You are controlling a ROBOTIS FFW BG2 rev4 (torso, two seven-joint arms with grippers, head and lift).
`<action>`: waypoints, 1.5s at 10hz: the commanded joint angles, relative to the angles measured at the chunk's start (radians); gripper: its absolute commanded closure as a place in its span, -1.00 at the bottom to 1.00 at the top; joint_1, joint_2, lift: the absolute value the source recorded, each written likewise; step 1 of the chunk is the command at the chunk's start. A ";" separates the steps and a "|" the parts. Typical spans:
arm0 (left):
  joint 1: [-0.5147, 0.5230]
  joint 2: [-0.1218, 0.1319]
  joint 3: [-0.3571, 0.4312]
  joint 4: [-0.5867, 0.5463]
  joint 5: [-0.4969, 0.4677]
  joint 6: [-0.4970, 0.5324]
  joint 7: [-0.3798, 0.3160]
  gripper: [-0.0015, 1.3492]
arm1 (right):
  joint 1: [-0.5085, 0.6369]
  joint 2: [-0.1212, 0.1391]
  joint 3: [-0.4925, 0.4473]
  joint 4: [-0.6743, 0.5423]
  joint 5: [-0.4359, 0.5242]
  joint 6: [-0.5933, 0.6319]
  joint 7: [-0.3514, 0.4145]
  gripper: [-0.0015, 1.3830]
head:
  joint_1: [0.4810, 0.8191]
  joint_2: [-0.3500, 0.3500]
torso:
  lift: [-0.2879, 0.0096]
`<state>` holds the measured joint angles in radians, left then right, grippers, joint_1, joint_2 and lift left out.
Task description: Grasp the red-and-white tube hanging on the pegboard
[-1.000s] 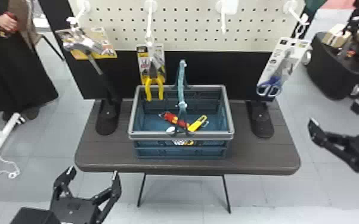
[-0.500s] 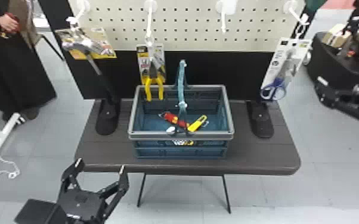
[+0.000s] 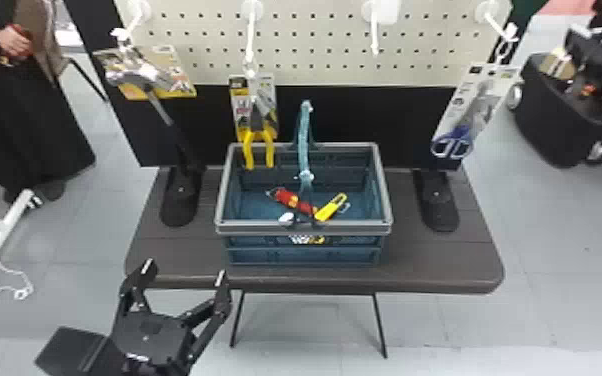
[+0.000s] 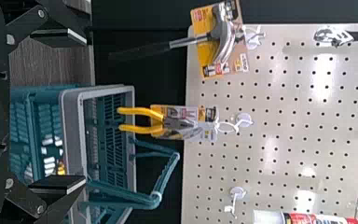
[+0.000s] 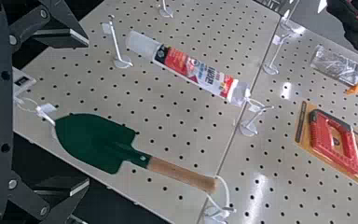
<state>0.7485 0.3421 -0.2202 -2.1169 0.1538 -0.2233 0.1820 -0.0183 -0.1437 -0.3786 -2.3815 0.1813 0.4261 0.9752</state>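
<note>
"Where's the red-and-white tube [image 5: 196,70]?"

"On the pegboard [image 5: 177,126], hanging from a white hook [image 5: 257,117], cap end lowest. Nothing grips it."

"And what's next to it?"

"A green trowel [image 5: 93,140], blade down, wooden handle up, and farther off a red-handled saw [image 5: 338,142] in its packaging."

"Is the right gripper [image 3: 587,42] holding anything?"

"No, it's spread wide and empty, well apart from the tube."

"What about the left?"

"The left gripper [image 3: 185,270] is also parted and empty, at the table's [image 3: 465,272] front edge. Beyond it, the yellow-handled pliers [image 3: 257,135] hang by the basket's [image 3: 305,227] back rim, with the hammer [image 3: 152,95] to their left."
</note>
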 commanded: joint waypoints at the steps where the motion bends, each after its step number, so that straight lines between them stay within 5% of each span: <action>1: -0.005 0.015 -0.015 0.000 0.012 -0.004 0.004 -0.63 | -0.089 -0.036 0.032 0.019 0.009 0.043 0.019 -0.65 | 1.00 0.02 | 0.27; 4: -0.007 0.014 -0.018 -0.003 0.013 0.007 0.004 -0.63 | -0.320 -0.125 0.198 0.176 -0.048 0.149 0.111 -0.65 | 1.00 0.02 | 0.27; 7: -0.011 0.015 -0.022 -0.003 0.016 0.019 0.004 -0.63 | -0.499 -0.186 0.383 0.392 -0.149 0.198 0.169 -0.66 | 1.00 0.02 | 0.27; 11: -0.022 0.018 -0.034 -0.003 0.029 0.030 0.004 -0.63 | -0.703 -0.246 0.537 0.660 -0.276 0.211 0.208 -0.66 | 1.00 0.02 | 0.27; 15: -0.039 0.021 -0.045 -0.003 0.038 0.051 0.004 -0.63 | -0.804 -0.247 0.563 0.824 -0.413 0.165 0.208 -0.66 | 1.00 0.02 | 0.27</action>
<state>0.7090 0.3644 -0.2652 -2.1195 0.1911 -0.1742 0.1856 -0.8094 -0.3925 0.1839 -1.5701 -0.2263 0.5941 1.1824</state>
